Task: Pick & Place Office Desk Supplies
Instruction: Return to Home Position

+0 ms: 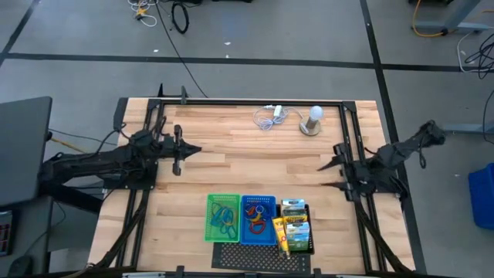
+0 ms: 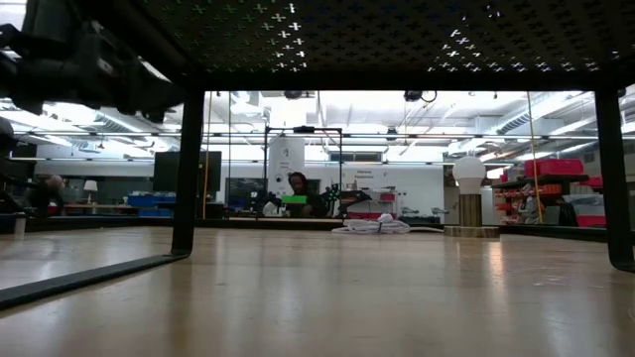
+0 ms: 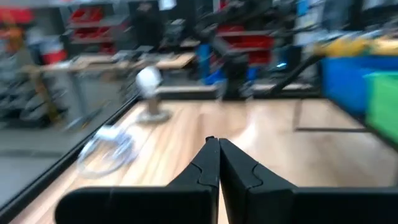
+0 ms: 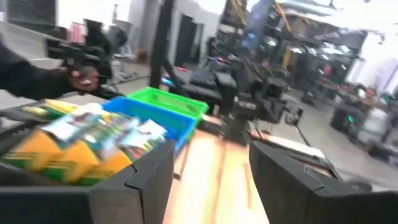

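Apparently left fingers (image 3: 207, 167) together (right fingers (image 4: 147, 177) apart).

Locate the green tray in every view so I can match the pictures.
High view: green tray at bottom centre, left of the blue tray.
Low view: not in it.
Left wrist view: green tray at the right edge.
Right wrist view: green tray left of centre.
Shared landmark: the blue tray beside it, except in the low view.

A robotics lab: red-bin shelves (image 2: 556, 169), workbenches (image 3: 93, 62), floor cables (image 1: 179, 17).
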Controlling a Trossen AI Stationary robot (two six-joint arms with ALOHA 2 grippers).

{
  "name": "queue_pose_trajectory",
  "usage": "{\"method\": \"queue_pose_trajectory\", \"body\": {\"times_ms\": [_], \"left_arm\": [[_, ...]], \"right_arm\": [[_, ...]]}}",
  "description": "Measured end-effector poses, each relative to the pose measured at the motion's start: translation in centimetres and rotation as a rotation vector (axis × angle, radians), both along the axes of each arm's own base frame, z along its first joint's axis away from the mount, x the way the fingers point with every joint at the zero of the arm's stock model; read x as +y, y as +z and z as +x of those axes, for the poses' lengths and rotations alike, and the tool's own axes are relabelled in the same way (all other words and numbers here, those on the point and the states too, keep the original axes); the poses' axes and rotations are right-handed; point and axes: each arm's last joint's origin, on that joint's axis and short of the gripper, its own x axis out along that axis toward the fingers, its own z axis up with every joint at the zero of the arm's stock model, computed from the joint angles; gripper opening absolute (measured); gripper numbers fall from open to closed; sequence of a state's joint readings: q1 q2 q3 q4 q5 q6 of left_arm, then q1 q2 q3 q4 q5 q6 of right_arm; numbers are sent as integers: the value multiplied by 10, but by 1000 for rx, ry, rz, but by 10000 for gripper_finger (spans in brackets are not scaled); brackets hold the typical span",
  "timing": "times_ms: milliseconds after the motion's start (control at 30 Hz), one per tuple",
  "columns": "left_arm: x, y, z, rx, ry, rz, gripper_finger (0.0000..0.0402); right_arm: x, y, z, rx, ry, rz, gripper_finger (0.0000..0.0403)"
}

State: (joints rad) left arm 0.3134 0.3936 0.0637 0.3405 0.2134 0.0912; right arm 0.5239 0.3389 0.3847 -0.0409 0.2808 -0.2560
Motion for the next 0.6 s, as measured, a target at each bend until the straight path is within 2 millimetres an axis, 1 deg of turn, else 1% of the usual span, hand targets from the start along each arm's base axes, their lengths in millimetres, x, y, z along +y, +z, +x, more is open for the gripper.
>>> {"method": "queue_pose_trajectory", "body": {"times_ms": [133,233,333,467,600], "left_arm": [[3,-5,3,39,57,-37,5],[4,-8,5,67,67,-48,5],[6,-12,7,100,132,-53,5],[9,-15,8,137,200,-11,5],[9,-16,8,154,215,25,5]], "right_arm": [[-10,-20,9,36,-34,62,215],[-16,-41,15,53,-56,115,215],[-22,-60,19,42,-58,149,215],[-28,-72,19,26,-38,175,215],[-33,-80,18,52,-76,177,215]]}}
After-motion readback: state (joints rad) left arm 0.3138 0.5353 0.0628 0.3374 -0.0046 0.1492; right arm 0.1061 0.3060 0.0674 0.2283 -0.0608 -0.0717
